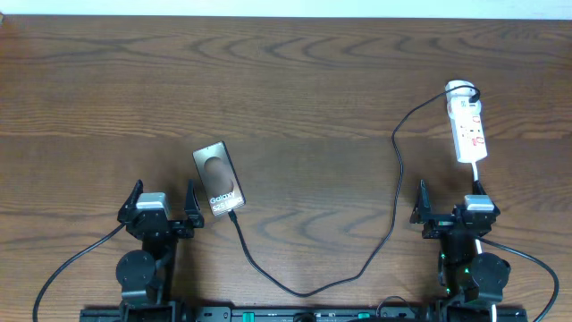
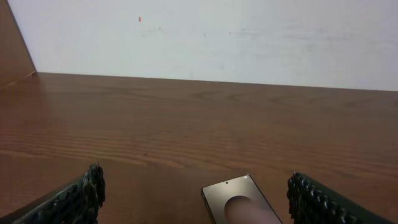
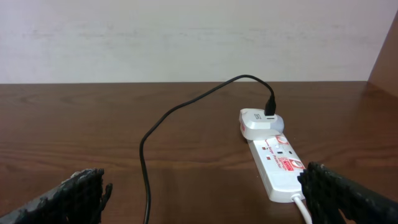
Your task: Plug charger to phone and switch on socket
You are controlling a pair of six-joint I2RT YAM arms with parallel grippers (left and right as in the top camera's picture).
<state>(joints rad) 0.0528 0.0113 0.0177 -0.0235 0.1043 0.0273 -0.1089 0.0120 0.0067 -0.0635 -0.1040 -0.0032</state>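
Left gripper [image 1: 163, 191] and right gripper [image 1: 450, 193] are both being held wide open and empty. Switching on is being taken as the step in hand. The socket [image 1: 468, 125], lying just ahead of the right gripper with its long axis running away and cord end nearest, should be pressed squarely with closed fingertips. The phone [image 1: 218, 179] is lying just ahead-right of the left gripper with the charger [image 1: 399, 174] tip at its near edge; seating cannot be told.

Counting one phone [image 1: 218, 180] down there, just the one. One charger [image 1: 398, 156], running off right of the phone. One socket [image 1: 469, 128] well right of the phone, one white adapter [image 1: 459, 90] there too. Two grippers: left gripper [image 1: 164, 189] just left of the phone, right gripper [image 1: 450, 190] well right.
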